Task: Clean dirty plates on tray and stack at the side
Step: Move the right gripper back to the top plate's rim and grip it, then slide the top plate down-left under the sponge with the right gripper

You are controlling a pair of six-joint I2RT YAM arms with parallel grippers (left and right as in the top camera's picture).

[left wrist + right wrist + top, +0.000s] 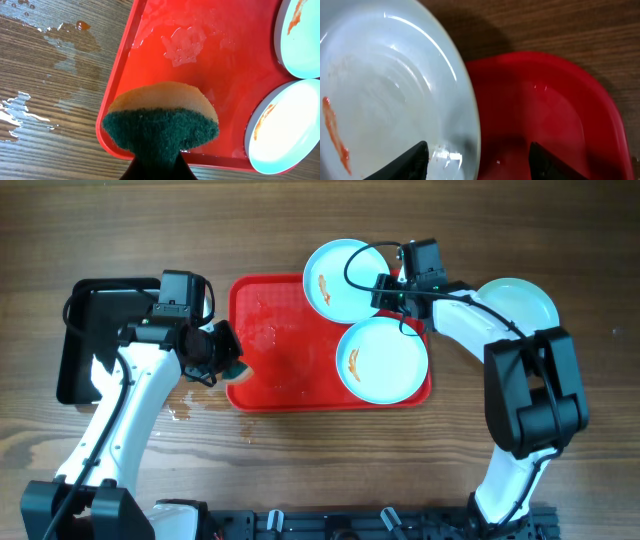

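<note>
Three plates in view: the far plate [340, 278] sits on the tray [270, 385] with its far edge overhanging the tray's rim. The near plate [385, 360] lies in the tray's right part, close against the first; whether they touch cannot be told. A third plate [525, 302] rests on the desk [300, 480] to the right, well apart from the tray and partly hidden by the right arm. Both tray plates carry an orange-red smear [335, 132], so neither is judged clean. The right hand [479, 160] is open and grips nothing. Its fingers straddle the far plate's right rim, one over the plate's inside and one over the tray. The left hand [222, 358] is closed on a green-and-yellow sponge [160, 120], poised over the tray's near-left corner and away from both plates. The tray floor is wet and water [183, 408] lies on the desk beside it, with a black bin [100, 330] further left. Risks noted: a thin, glossy rim taken near its edge may slip from the fingers or let the plate tilt. An overhanging plate could slide on the wet tray when nudged. Lifting it may also knock the neighbouring plate.
</note>
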